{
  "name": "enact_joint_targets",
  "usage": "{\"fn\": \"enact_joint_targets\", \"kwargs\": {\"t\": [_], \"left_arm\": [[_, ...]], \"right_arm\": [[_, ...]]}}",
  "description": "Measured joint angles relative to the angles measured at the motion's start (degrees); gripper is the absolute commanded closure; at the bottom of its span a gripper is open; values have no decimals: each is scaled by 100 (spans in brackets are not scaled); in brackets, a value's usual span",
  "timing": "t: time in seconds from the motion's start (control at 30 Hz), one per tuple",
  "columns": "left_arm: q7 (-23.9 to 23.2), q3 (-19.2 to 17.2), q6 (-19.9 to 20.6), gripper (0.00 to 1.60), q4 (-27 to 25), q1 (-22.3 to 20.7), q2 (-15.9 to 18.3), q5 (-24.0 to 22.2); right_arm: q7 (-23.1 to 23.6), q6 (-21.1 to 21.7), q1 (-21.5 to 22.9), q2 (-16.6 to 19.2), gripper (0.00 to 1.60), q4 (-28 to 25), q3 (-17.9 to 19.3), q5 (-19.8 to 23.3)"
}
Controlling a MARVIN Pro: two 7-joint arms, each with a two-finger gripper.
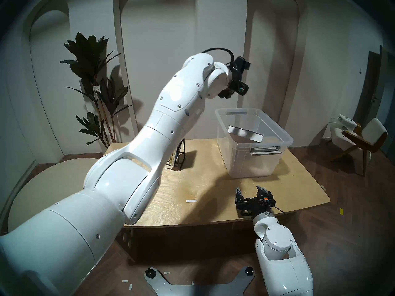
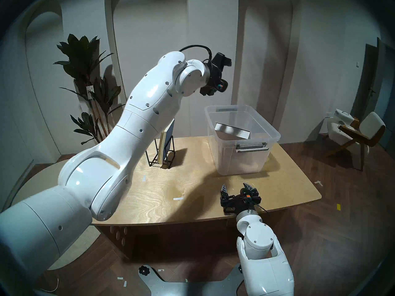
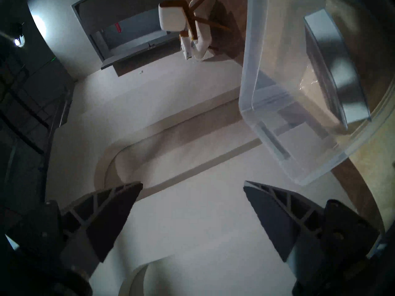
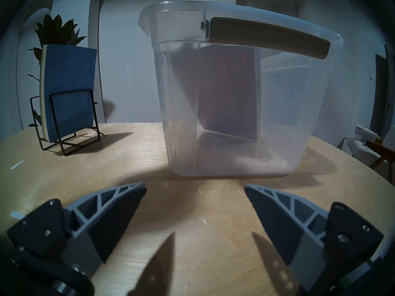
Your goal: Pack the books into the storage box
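Observation:
The clear storage box (image 1: 277, 130) stands at the table's far right, and it also shows in the right wrist view (image 4: 235, 163). A large white hardback with a dark face (image 1: 245, 134) leans tilted inside it, seen through the wall in the right wrist view (image 4: 226, 97). Thin cream and blue books (image 2: 167, 139) stand upright in the rack (image 4: 68, 86). My left gripper (image 3: 192, 184) is open and empty, raised high above the box's left side (image 1: 235, 90). My right gripper (image 1: 250, 188) is open and empty, low over the table in front of the box (image 4: 195, 185).
A black wire rack (image 2: 168, 158) holds the thin books at mid table, left of the box. My left arm hides most of it in the left head view. The wooden table (image 1: 213, 193) has a white tape mark (image 1: 191, 201). A plant (image 1: 94, 75) and a chair (image 1: 363, 135) stand beyond.

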Motion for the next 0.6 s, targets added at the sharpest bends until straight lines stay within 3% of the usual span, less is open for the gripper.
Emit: {"fn": "enact_joint_targets", "kwargs": {"t": [0.6], "left_arm": [[325, -611, 931, 0, -1428, 1434, 1100, 468]], "right_arm": [[25, -4, 0, -9, 0, -11, -49, 15]]}}
